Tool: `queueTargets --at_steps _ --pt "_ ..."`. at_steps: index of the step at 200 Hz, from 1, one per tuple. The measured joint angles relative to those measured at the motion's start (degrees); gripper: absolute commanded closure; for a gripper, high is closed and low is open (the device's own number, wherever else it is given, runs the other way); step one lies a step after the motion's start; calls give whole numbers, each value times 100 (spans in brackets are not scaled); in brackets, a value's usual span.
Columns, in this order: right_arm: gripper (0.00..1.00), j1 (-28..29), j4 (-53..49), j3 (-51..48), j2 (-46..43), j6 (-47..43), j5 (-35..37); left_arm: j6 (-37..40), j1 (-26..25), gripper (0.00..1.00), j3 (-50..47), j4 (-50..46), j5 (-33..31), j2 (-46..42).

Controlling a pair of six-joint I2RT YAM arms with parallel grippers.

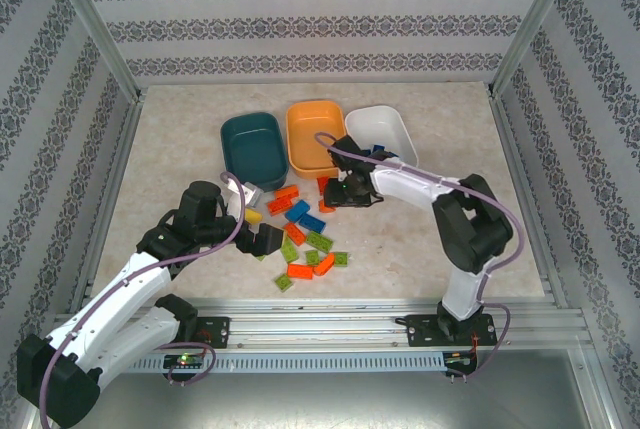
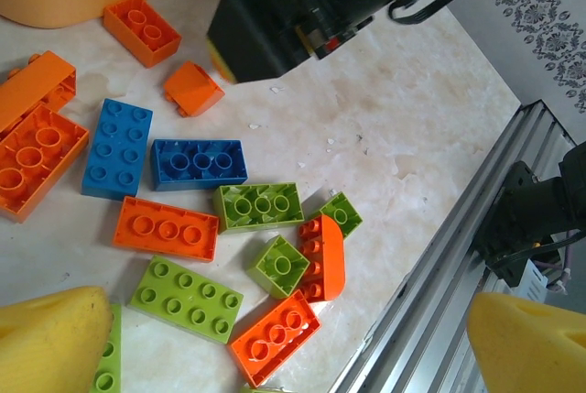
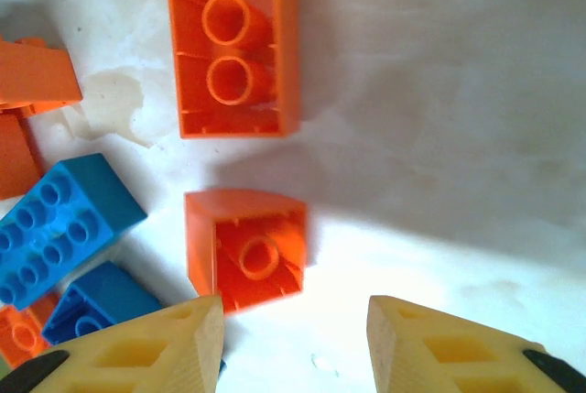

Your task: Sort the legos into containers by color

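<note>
Teal tub [image 1: 252, 142], orange tub [image 1: 312, 129], white tub [image 1: 385, 129] toward the worktop's far edge; contents unclear. Legos [image 1: 318, 241]: studded, lime, orange, blue. Left hand [image 2: 293, 343] wide open; right hand [image 3: 293, 320] open.

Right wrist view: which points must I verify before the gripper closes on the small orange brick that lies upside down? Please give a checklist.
1. Right gripper open, nothing between its fingers: ok.
2. Small orange brick centred between the fingers: not ok, it sits toward the picture's left, ahead of the tips.
3. Fingers low enough to grip the brick: cannot tell.
4. Orange tub uncovered and close by: ok.
5. Left gripper open and apart from the right one: ok.
</note>
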Motion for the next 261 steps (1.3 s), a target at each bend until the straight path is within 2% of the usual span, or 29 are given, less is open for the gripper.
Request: queueTargets --at_steps 11,29,51,105,147,221,261 --pt "54 -96 -11 -107 -238 -2 20 0 0 0 0 0 -2 2" --pt "48 -284 -20 -267 -625 -11 35 0 0 0 0 0 -9 2" --pt "42 -367 9 -278 -728 -37 0 0 0 0 0 0 -9 2" --pt "38 133 -33 151 302 -72 -179 2 0 0 0 0 -11 2" --pt "38 166 9 382 763 -68 -229 2 0 0 0 0 -11 2" --pt "46 157 -28 542 988 -57 -278 2 0 0 0 0 -11 2" --pt "56 157 -72 555 1003 -48 -203 4 -2 0 0 0 -11 2"
